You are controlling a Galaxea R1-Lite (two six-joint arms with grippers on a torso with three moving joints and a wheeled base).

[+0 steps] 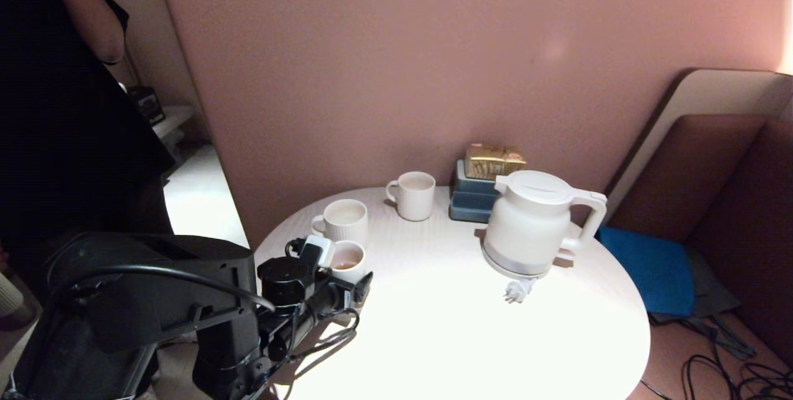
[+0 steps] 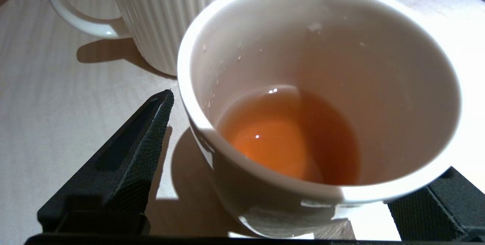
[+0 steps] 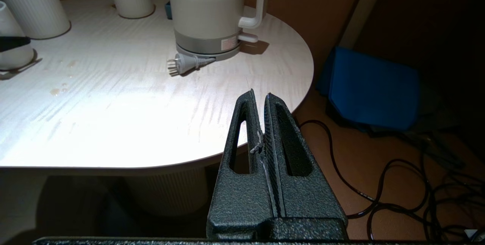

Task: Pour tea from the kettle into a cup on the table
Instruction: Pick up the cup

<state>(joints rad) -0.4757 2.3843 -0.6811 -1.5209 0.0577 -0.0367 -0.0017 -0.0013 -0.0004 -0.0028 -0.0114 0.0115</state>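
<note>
Left end effector [image 2: 303, 199] gapes wide around a cup [image 2: 318, 97] of tea [image 2: 288, 138] near the table's [image 1: 446, 326] left edge; right end effector [image 3: 261, 101] is closed, empty. Kettle's [image 3: 206, 10] label is unreadable.

Matte black arm [image 1: 155, 301] with looping black cables, a white module, cross-hatched finger pads [image 2: 147, 150].

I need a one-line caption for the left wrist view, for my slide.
Open left gripper straddling a white cup holding a little tea, beside a ribbed mug on the table.
</note>
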